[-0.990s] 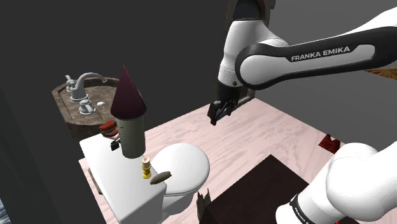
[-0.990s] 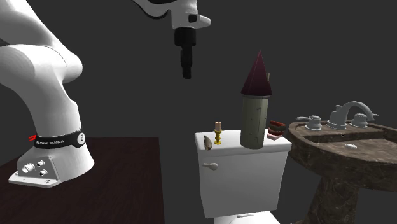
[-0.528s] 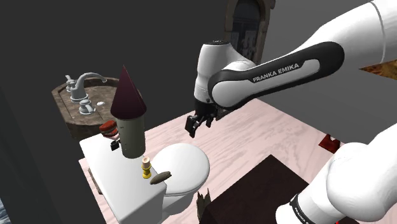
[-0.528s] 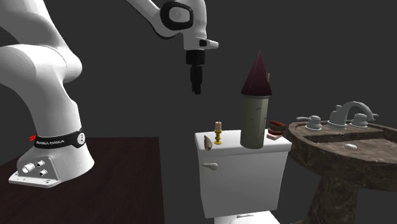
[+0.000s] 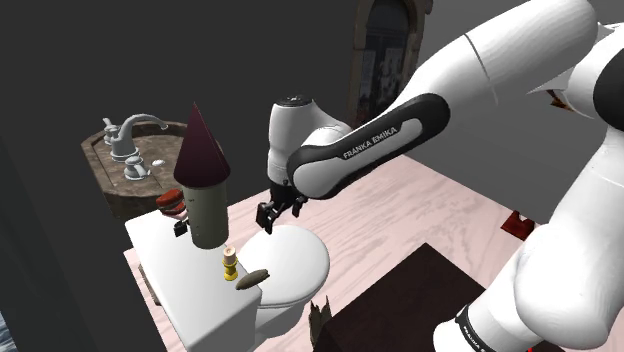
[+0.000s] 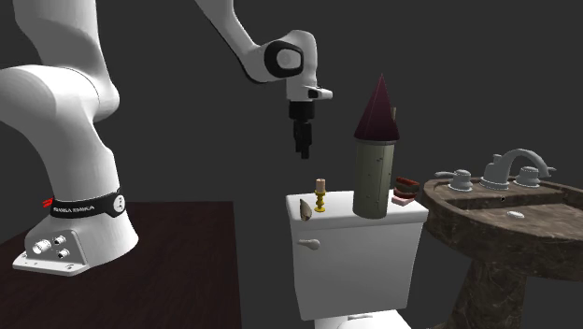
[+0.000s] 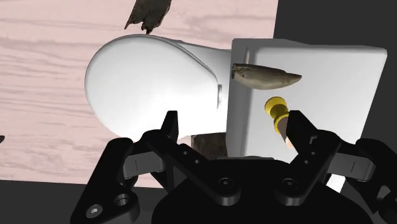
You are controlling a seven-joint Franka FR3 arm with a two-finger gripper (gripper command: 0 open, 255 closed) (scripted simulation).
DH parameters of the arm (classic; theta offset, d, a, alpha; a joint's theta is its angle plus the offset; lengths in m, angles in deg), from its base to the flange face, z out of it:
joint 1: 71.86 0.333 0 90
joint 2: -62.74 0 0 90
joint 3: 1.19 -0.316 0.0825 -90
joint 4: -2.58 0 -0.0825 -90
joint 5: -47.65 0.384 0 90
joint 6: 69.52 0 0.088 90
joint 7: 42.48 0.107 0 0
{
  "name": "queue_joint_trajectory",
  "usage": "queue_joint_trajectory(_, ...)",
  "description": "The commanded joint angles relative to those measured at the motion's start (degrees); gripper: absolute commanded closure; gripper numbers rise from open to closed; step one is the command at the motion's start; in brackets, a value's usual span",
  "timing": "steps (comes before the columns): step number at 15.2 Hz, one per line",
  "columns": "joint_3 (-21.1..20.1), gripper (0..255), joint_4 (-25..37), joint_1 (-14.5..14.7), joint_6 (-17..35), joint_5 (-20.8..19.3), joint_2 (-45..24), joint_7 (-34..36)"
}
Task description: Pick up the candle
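A short pale candle in a yellow holder (image 5: 230, 263) (image 6: 320, 194) stands upright near the edge of the white toilet tank lid (image 5: 178, 270) (image 6: 353, 214). My gripper (image 5: 268, 213) (image 6: 303, 148) hangs open above the toilet, higher than the candle and a little toward the seat side. Seen from the wrist, the gripper (image 7: 234, 130) has its two fingers wide apart with nothing between them. The candle holder (image 7: 277, 112) lies just inside one fingertip (image 7: 299, 129), which partly covers it.
A tall tower-shaped object with a dark red cone roof (image 5: 203, 185) (image 6: 376, 150) stands on the tank beside the candle. A brown shell-like piece (image 5: 252, 277) (image 7: 266, 76) lies at the lid's edge. Behind are a red dish (image 6: 405, 187) and a sink with a faucet (image 5: 130, 145) (image 6: 504, 173).
The arm has swung down and toward the shoulder view's left, bringing the gripper from over the floor to just above the toilet near the candle. Nothing on the tank has moved.
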Motion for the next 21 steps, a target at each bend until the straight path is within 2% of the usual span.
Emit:
queue_joint_trajectory(1, -0.23, 0, 2.31, 1.15, 1.56, -1.98, -4.16, 2.75)
queue_joint_trajectory(7, 1.16, 0, 12.46, 5.58, 3.91, -7.48, -17.48, 8.93)
queue_joint_trajectory(12, 2.83, 0, 22.97, 9.77, 4.09, -10.24, -28.41, 12.12)
queue_joint_trajectory(21, 4.44, 0, 24.92, 11.2, 7.56, -11.9, -33.84, 13.29)
